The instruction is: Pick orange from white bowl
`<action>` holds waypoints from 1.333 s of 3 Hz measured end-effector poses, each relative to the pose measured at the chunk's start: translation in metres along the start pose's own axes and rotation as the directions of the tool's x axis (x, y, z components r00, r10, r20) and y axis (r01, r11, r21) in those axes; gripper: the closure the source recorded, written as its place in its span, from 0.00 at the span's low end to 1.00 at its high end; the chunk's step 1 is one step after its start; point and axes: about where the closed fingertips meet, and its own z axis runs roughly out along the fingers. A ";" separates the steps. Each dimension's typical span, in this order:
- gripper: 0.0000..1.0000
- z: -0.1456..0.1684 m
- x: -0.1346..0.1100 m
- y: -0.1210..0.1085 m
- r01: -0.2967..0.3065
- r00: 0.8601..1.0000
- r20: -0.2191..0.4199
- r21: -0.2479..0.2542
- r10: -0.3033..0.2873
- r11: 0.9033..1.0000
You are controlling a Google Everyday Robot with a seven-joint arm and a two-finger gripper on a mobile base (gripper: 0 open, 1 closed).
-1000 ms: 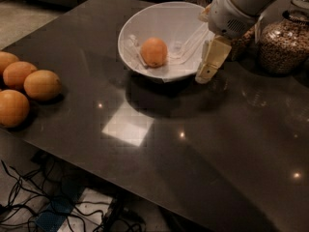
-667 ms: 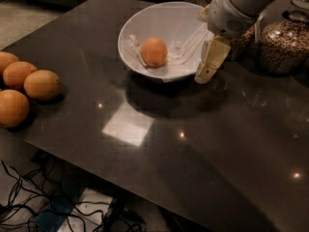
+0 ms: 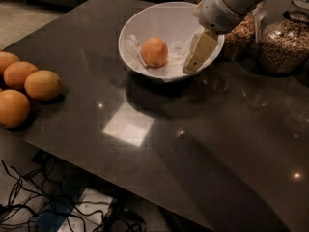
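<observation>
The orange [image 3: 154, 52] lies inside the white bowl [image 3: 129, 28], left of the bowl's middle, on the dark table at the back centre. My gripper [image 3: 189, 67] hangs from the white arm coming in from the upper right. It reaches down over the right side of the bowl, its beige tip at the bowl's front right rim. It is a short way right of the orange and apart from it. It holds nothing that I can see.
Several larger orange-yellow fruits [image 3: 42, 84] lie at the table's left edge. Clear jars of brown nuts [image 3: 284, 47] stand at the back right, one [image 3: 239, 38] just behind the arm. Cables [image 3: 29, 197] lie on the floor below the table's front edge.
My gripper has moved left, from just outside the bowl's right rim to over the bowl, closer to the orange. The orange and bowl have not moved.
</observation>
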 end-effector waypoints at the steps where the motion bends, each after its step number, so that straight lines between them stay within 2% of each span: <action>1: 0.00 0.016 -0.020 -0.026 -0.063 0.996 0.065 0.011 0.062 0.998; 2: 0.00 0.034 -0.040 -0.038 -0.111 0.988 0.111 -0.010 0.111 0.994; 3: 0.00 0.047 -0.044 -0.050 -0.161 0.976 0.150 -0.004 0.159 0.987; 4: 0.00 0.059 -0.043 -0.061 -0.197 0.969 0.155 0.024 0.191 0.980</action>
